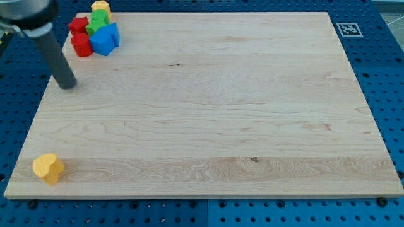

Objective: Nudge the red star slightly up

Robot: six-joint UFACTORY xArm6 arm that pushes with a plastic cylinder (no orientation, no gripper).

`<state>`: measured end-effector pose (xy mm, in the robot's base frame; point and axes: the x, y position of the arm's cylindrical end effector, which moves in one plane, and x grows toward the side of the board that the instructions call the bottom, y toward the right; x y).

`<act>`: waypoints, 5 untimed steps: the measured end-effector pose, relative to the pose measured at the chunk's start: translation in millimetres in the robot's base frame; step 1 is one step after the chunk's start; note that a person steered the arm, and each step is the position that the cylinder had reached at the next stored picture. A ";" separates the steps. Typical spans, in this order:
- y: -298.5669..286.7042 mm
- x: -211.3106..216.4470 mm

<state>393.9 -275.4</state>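
Note:
The red star [78, 25] sits at the board's top left corner, in a tight cluster. A second red block [81, 45] lies just below it. A green block [97, 24] and a yellow block [100, 8] are to the star's right and above. A blue block [105, 39] touches the cluster's right side. My tip [67, 84] rests on the board below the cluster, a little left of the lower red block and apart from all the blocks.
A yellow heart-shaped block [48, 168] lies alone near the board's bottom left corner. A black-and-white marker tag [348, 29] is just off the board's top right corner. The wooden board [214, 113] lies on a blue perforated table.

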 end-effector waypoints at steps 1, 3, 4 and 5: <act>-22.7 -66.6; -29.1 -201.4; -28.1 -201.5; -24.0 -202.8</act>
